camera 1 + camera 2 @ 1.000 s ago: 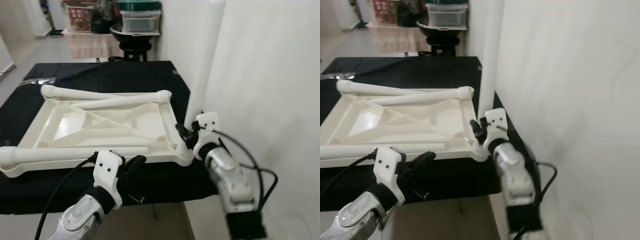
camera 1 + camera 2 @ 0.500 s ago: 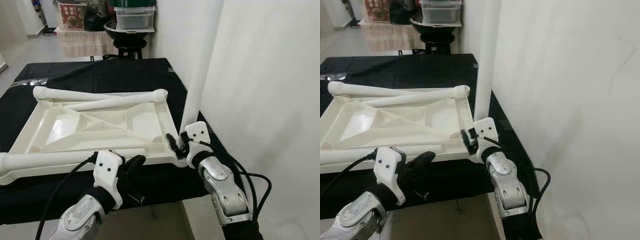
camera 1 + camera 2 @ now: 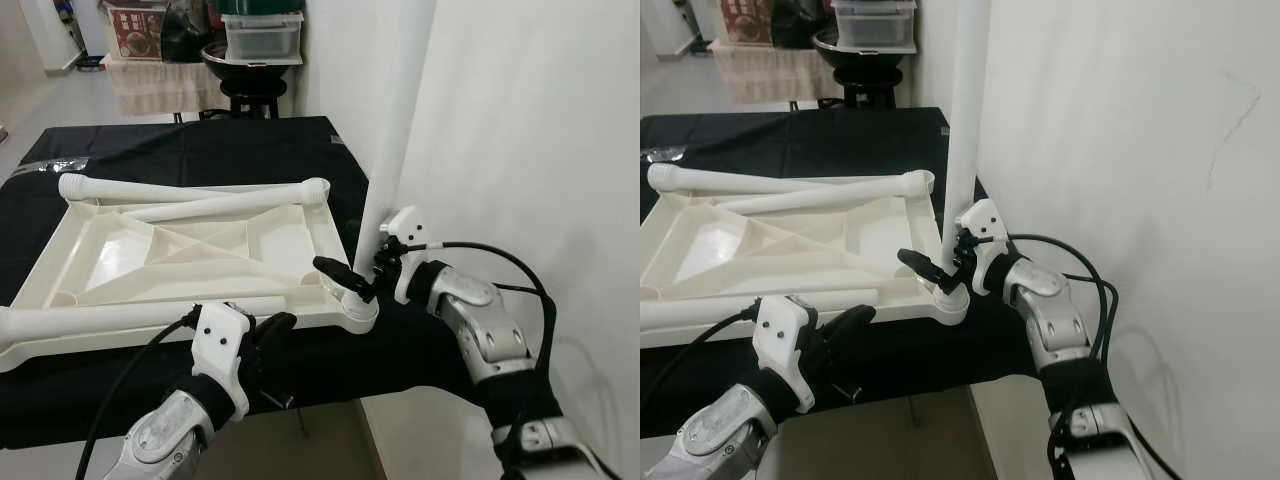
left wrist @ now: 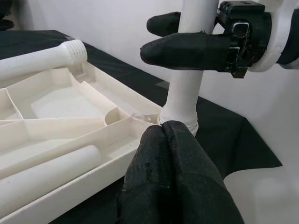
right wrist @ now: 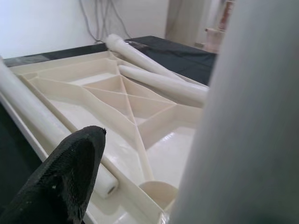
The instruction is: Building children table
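Right now the white tabletop (image 3: pixel 200 245) lies upside down on the black cloth (image 3: pixel 200 150), ribs facing up. One leg (image 3: pixel 395 150) stands upright in the corner socket (image 3: pixel 360 312) at about 4 o'clock of the tabletop, so its long axis runs straight up, close to the wall (image 3: pixel 520 150).

The right gripper (image 3: pixel 365 275) is at this leg, low on it, just above the socket. Its jaws are spread: in the left wrist view one finger (image 4: pixel 187 49) passes in front of the leg and the other shows behind it, so they lie around the leg, but I cannot tell if they really press it.

The left gripper (image 3: pixel 262 340) hovers at the near edge of the tabletop, at about 6 o'clock, with jaws pressed together and holding nothing.

Three more legs lie flat: two (image 3: pixel 190 190) at the far edge, at 12 o'clock, and one (image 3: pixel 110 318) along the near edge, its long axis across, from 9 to 3 o'clock.

I think the step in hand is to turn the standing leg tight in its socket. The right arm is the nearer one for that; the left arm is nearer to the lying leg at the near edge.
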Robot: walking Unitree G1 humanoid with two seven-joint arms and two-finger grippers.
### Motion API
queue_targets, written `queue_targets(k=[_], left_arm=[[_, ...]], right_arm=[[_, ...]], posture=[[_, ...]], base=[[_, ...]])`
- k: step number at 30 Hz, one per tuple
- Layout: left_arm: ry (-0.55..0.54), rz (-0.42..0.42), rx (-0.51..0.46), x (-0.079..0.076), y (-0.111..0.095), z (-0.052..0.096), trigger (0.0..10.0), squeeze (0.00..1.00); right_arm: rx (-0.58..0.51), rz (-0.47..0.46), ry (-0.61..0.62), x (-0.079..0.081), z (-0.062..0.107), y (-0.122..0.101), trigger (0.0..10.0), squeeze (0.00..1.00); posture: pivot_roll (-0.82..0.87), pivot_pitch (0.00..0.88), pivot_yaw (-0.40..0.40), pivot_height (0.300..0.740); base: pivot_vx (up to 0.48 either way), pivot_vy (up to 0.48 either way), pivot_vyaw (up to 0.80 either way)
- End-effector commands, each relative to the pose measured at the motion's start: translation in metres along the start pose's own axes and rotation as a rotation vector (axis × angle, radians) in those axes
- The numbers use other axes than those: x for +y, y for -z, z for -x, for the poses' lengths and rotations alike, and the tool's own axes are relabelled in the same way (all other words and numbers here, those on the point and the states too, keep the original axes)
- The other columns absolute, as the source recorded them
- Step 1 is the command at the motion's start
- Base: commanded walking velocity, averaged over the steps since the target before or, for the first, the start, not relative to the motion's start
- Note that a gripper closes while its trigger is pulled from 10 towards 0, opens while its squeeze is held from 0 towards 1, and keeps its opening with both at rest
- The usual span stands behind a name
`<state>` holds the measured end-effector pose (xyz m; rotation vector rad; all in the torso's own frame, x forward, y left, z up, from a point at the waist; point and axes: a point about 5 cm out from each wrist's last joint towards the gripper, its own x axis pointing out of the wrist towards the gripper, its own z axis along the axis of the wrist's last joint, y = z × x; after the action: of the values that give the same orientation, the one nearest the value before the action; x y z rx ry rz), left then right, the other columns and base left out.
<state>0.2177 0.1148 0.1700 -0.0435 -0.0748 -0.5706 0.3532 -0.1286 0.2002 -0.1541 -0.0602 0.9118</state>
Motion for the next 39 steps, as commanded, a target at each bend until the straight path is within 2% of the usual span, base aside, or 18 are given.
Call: queue_targets(k=[1,10,11,12,13,14,15,16,21,28,31,33,34,35,36,37,38,39], left_arm=[[-0.003,-0.001,0.0,-0.001,0.002,-0.001,10.0,0.0],[-0.007,-0.002,-0.006,-0.002,0.001,-0.002,10.0,0.0],[-0.007,-0.001,-0.005,-0.002,0.001,-0.002,10.0,0.0],[-0.006,0.0,-0.005,-0.002,0.001,-0.002,10.0,0.0],[-0.006,0.0,-0.005,-0.002,0.001,-0.002,10.0,0.0],[-0.006,0.001,-0.005,-0.003,0.001,-0.002,10.0,0.0],[-0.006,0.001,-0.005,-0.003,0.001,-0.002,10.0,0.0],[-0.006,0.001,-0.004,-0.003,0.001,-0.002,10.0,0.0],[-0.006,0.002,-0.005,-0.003,0.0,-0.001,10.0,0.0],[-0.005,0.005,-0.01,-0.004,-0.001,-0.002,10.0,0.0],[-0.004,0.005,-0.013,-0.004,-0.003,-0.002,10.0,0.0],[-0.004,0.005,-0.013,-0.004,-0.003,-0.002,10.0,0.0],[-0.004,0.005,-0.014,-0.003,-0.003,-0.002,10.0,0.0],[-0.004,0.004,-0.015,-0.003,-0.004,-0.001,10.0,0.0],[-0.004,0.004,-0.015,-0.003,-0.004,-0.001,10.0,0.0],[-0.005,0.004,-0.015,-0.002,-0.004,-0.001,10.0,0.0],[-0.005,0.003,-0.016,-0.002,-0.005,-0.001,10.0,0.0],[-0.005,0.003,-0.016,-0.002,-0.005,-0.001,10.0,0.0]], right_arm=[[-0.017,-0.018,-0.06,-0.005,-0.004,-0.003,10.0,0.0],[-0.033,-0.038,-0.194,-0.015,-0.01,-0.015,10.0,0.0],[-0.04,-0.056,-0.221,-0.015,-0.01,-0.015,9.1,0.0],[-0.047,-0.072,-0.239,-0.015,-0.01,-0.014,4.6,0.0],[-0.047,-0.072,-0.239,-0.015,-0.01,-0.014,4.6,0.0],[-0.053,-0.086,-0.254,-0.016,-0.01,-0.014,1.6,0.0],[-0.053,-0.086,-0.254,-0.016,-0.01,-0.014,1.6,0.0],[-0.055,-0.091,-0.259,-0.016,-0.01,-0.013,0.0,0.0],[-0.074,-0.093,-0.274,-0.019,-0.007,-0.012,0.0,0.0],[-0.104,-0.05,-0.193,-0.024,0.008,-0.012,0.0,0.0],[-0.082,-0.029,-0.123,-0.013,0.015,-0.004,0.0,0.0],[-0.082,-0.029,-0.123,-0.013,0.015,-0.004,0.0,0.0],[-0.05,-0.053,-0.064,-0.005,0.012,0.003,0.0,0.0],[0.02,-0.077,0.206,-0.001,0.003,0.017,0.0,0.0],[0.02,-0.077,0.206,-0.001,0.003,0.017,0.0,0.0],[0.072,-0.083,0.41,0.002,0.0,0.026,0.0,0.0],[0.107,-0.136,0.548,0.023,-0.003,0.04,0.0,0.0],[0.107,-0.136,0.548,0.023,-0.003,0.04,0.0,0.0]], posture=[[0.01,0.025,-0.09,0.74],[0.01,0.03,-0.091,0.74],[0.01,0.033,-0.089,0.74],[0.01,0.033,-0.089,0.74],[0.01,0.033,-0.089,0.74],[0.01,0.036,-0.088,0.74],[0.01,0.036,-0.088,0.74],[0.01,0.037,-0.088,0.74],[0.0,0.044,-0.082,0.74],[-0.01,0.06,-0.08,0.74],[-0.02,0.066,-0.082,0.74],[-0.02,0.066,-0.082,0.74],[-0.03,0.072,-0.084,0.74],[-0.04,0.078,-0.083,0.74],[-0.04,0.078,-0.083,0.74],[-0.04,0.08,-0.082,0.74],[-0.05,0.08,-0.08,0.74],[-0.05,0.08,-0.08,0.74]], base=[[0.0,0.0,0.0],[0.0,0.0,0.0],[0.0,0.0,0.0],[0.0,0.0,0.0],[0.0,0.0,0.0],[0.0,0.0,0.0],[0.0,0.0,0.0],[0.0,0.0,0.0],[0.0,0.0,0.0],[0.0,0.0,0.0],[0.0,0.0,0.0],[0.0,0.0,0.0],[0.0,0.0,0.0],[0.0,0.0,0.0],[0.0,0.0,0.0],[0.0,0.0,0.0],[0.0,0.0,0.0],[0.0,0.0,0.0]])
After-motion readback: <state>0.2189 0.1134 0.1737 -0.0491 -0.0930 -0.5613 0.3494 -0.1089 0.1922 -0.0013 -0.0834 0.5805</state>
